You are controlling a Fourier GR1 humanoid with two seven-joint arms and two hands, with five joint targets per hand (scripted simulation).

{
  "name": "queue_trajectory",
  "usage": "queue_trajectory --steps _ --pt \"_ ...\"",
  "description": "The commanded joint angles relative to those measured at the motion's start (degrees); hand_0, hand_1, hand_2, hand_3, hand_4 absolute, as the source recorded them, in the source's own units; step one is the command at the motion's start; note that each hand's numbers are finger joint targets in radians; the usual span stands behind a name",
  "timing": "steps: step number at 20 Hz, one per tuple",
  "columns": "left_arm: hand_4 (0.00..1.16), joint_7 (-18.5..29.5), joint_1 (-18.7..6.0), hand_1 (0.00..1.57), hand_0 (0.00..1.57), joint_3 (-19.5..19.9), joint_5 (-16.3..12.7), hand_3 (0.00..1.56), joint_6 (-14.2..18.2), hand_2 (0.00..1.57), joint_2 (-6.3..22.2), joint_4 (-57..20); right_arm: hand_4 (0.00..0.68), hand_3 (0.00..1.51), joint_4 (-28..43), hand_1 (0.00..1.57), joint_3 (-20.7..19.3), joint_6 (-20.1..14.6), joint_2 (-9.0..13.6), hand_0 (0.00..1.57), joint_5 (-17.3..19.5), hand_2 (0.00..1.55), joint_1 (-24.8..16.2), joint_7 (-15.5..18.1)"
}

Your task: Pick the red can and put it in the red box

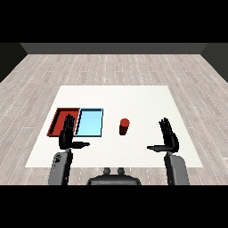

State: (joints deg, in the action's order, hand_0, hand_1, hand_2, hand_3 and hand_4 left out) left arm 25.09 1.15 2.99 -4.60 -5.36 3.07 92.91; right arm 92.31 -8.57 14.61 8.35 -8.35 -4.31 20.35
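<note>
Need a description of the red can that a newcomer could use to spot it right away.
On the white table, find the two trays side by side at left. Just right of the light blue tray, apart from it, stands the red can. It is the only upright cylinder there; the red tray is flat and further left.

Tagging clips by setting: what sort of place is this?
Probably a bare test room: a white table on a grey plank floor, holding a red tray, light blue tray and red can.
</note>
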Motion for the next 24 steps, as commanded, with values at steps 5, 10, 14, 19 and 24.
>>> queue_trajectory --steps 5,10,14,19,24 --pt "0.00 0.13 -1.18 0.00 0.00 2.25 -1.86 0.00 -0.94 0.00 1.04 0.20 0.000 0.00 -2.72 0.00 1.86 -1.25 -3.09 0.00 2.22 0.00 1.89 0.51" --pt "0.00 -1.26 -0.46 0.00 0.00 -0.08 -0.18 0.00 0.97 0.00 -0.87 0.90 0.000 0.00 0.84 0.00 1.08 -0.99 -1.91 0.00 0.78 0.00 2.11 -4.66" --pt "0.00 4.41 -0.60 0.00 0.00 1.35 -1.71 0.00 -1.45 0.00 -0.64 -3.27 0.000 0.00 -8.64 0.00 2.36 -2.74 -3.97 0.00 2.41 0.00 9.28 -2.11" --pt "0.00 -0.61 0.72 0.00 0.00 0.65 -1.98 0.00 0.07 0.00 -0.85 2.42 0.000 0.00 -12.96 0.00 2.72 -4.46 -4.92 0.00 2.54 0.00 13.76 -4.33" --pt "0.00 -0.44 -4.49 0.00 0.00 2.88 -2.83 0.00 0.12 0.00 0.17 -3.44 0.000 0.00 -15.21 0.00 1.36 -1.30 -4.75 0.00 -1.81 0.00 12.62 -4.73"
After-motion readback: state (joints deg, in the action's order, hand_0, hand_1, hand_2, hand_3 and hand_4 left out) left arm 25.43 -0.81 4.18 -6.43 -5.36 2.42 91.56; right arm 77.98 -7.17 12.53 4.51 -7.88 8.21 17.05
